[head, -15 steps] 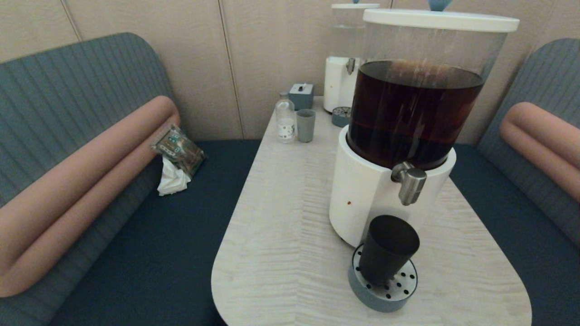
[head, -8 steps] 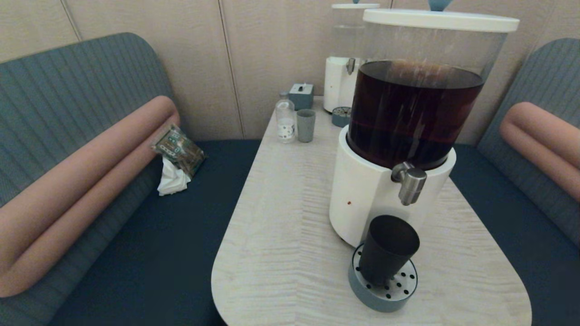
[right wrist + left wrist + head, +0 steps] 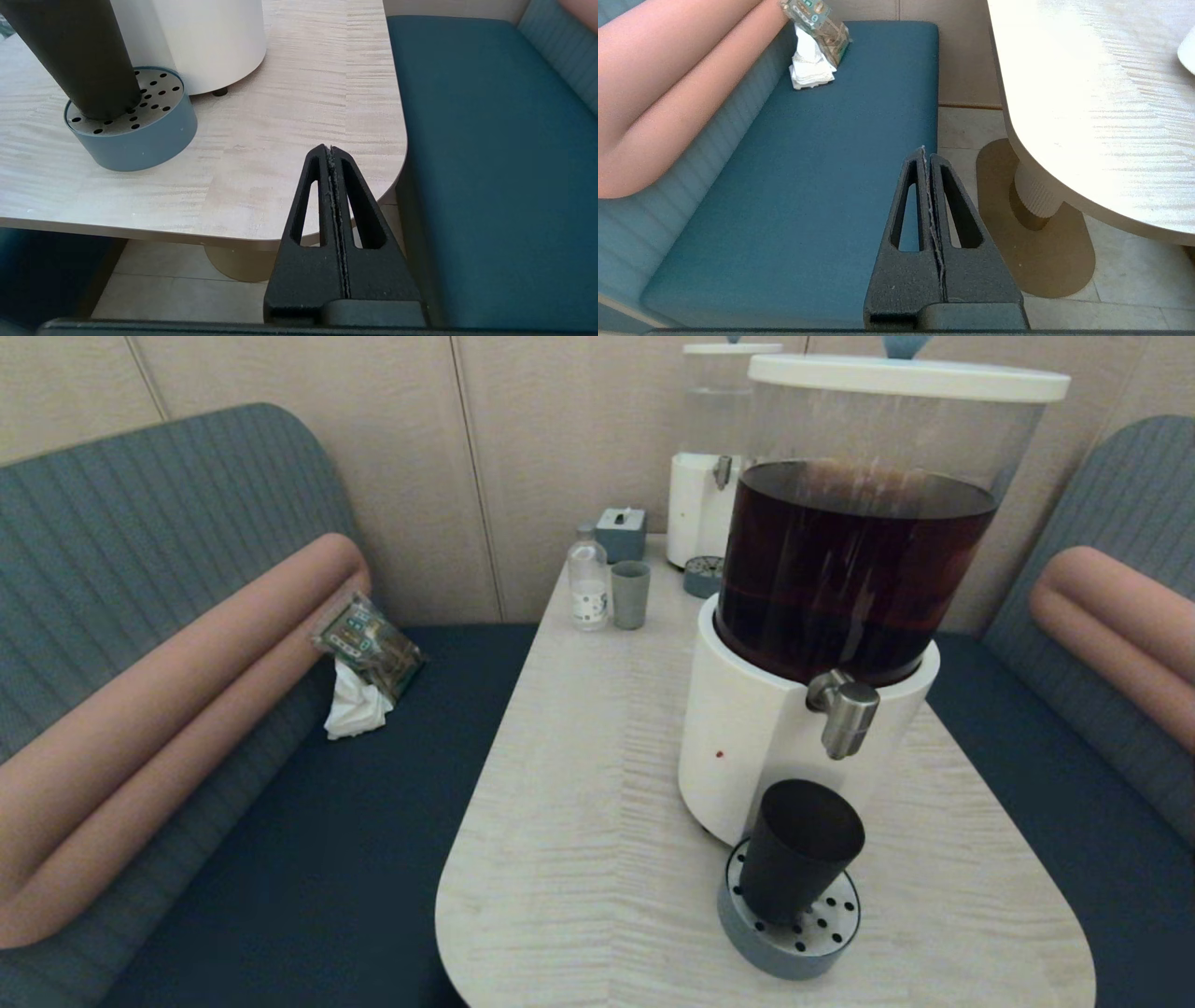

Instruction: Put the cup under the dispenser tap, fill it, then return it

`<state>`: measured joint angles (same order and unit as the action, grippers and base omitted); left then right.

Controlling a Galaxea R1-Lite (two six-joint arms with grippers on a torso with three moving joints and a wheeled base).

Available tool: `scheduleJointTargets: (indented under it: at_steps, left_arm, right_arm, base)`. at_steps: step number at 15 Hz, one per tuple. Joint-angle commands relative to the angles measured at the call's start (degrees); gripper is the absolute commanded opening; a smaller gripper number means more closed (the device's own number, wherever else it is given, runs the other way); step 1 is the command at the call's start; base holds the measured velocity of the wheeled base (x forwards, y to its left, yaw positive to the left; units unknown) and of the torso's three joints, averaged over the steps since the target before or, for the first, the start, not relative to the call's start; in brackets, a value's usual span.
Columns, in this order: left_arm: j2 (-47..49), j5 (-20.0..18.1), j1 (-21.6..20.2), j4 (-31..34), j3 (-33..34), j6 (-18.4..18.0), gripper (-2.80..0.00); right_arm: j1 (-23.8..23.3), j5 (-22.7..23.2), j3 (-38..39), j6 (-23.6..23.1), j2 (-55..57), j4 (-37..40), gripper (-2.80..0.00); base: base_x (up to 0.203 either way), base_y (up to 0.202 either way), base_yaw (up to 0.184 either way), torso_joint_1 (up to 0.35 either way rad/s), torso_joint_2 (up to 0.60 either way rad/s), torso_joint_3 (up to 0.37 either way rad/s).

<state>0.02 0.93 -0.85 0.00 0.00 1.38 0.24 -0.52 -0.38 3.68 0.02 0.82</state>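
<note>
— Cup (image 3: 799,849), matte black: upright on the perforated drip tray (image 3: 822,933), just in front of the white base (image 3: 747,747) of the big dispenser.

— Relative to the dispenser tap (image 3: 846,709)?

— Directly beneath the steel spout, mouth up, clear of the spout's tip. No stream visible. Contents impossible to judge.

— Left gripper (image 3: 927,154)?

— Pressed shut, holding nothing; low beside the table's edge, over the blue bench seat (image 3: 808,186) and the floor, well apart from the cup.

— Right gripper (image 3: 330,151)?

— Also closed and empty, fingers flush together; hanging off the near corner of the table (image 3: 303,140), near the tray yet not touching it.

— Elsewhere on the tabletop?

— Toward the far end: a clear bottle (image 3: 588,583) just beside a pale grey-blue tumbler (image 3: 630,595), a small grey box (image 3: 621,532) behind, and a second, clear-tank dispenser (image 3: 714,457) against the wall. On the left bench, a packet (image 3: 367,644) with white tissue (image 3: 355,709).
</note>
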Motion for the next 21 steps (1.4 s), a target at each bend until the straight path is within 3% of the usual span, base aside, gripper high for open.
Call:
scheduleJointTargets:
  at_steps: [1,14,16,18,21]
  left_arm:
    - [0.13,0.00,0.03,0.00,0.09,0.03,-2.80]
    - [0.10,0.00,-0.03,0.00,0.04,0.03,-2.80]
    - [0.15,-0.05,-0.03,0.00,0.09,0.03,-2.80]
    - [0.08,0.03,-0.02,0.00,0.07,0.03,-2.80]
    - [0.15,0.00,-0.03,0.00,0.04,0.03,-2.80]
  right_arm:
    - [0.02,0.00,-0.06,0.10,-0.11,0.02,-2.80]
    - [0.02,-0.16,-1.03,0.48,0.03,-0.54,-2.80]
    - [0.02,-0.56,-10.37,2.08,0.37,2.08,-2.80]
    - [0.02,0.08,-26.02,3.06,3.07,7.32,-2.80]
    - [0.02,2.02,-44.79,3.73,16.42,12.03,-2.80]
  base:
    - [0.000,0.000,0.000,0.000,0.00,0.000]
    - [0.000,0.000,0.000,0.000,0.00,0.000]
    - [0.000,0.000,0.000,0.000,0.00,0.000]
    - [0.000,0.000,0.000,0.000,0.00,0.000]
    - [0.000,0.000,0.000,0.000,0.00,0.000]
